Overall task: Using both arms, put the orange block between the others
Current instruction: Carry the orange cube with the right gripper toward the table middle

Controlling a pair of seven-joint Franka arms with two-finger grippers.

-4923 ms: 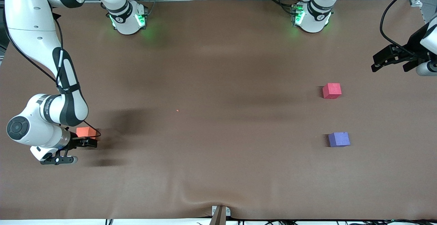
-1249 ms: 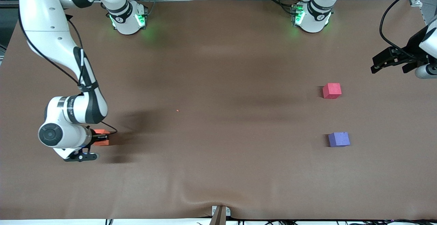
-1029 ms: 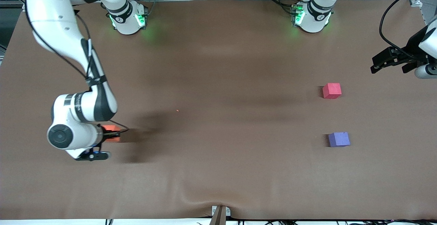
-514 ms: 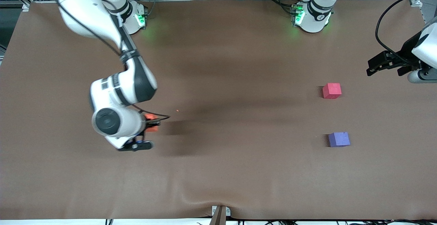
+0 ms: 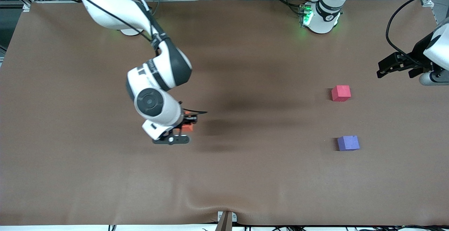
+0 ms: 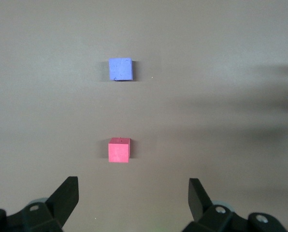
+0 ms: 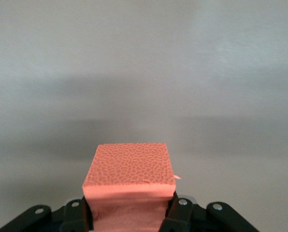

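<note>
We are seeing the right claw [image 5: 187,123] clenching the orange block [image 7: 129,179] mid-frame, the left claw [image 5: 398,64] gaping at the frame's right edge.

The orange block [image 5: 188,127], a small matte foam cube with a pebbled top face, is pinched between the fingers of the right tool [image 5: 187,122] and carried level above the middle of the counter [image 5: 245,175], well apart from the red block [image 5: 341,93] toward the left arm's end. The red block, a pinkish-red foam cube, sits flat on the counter, and the purple-blue block [image 5: 348,142], of the same size, sits flat nearer to the front camera than the red block, with a bare gap between them.
</note>
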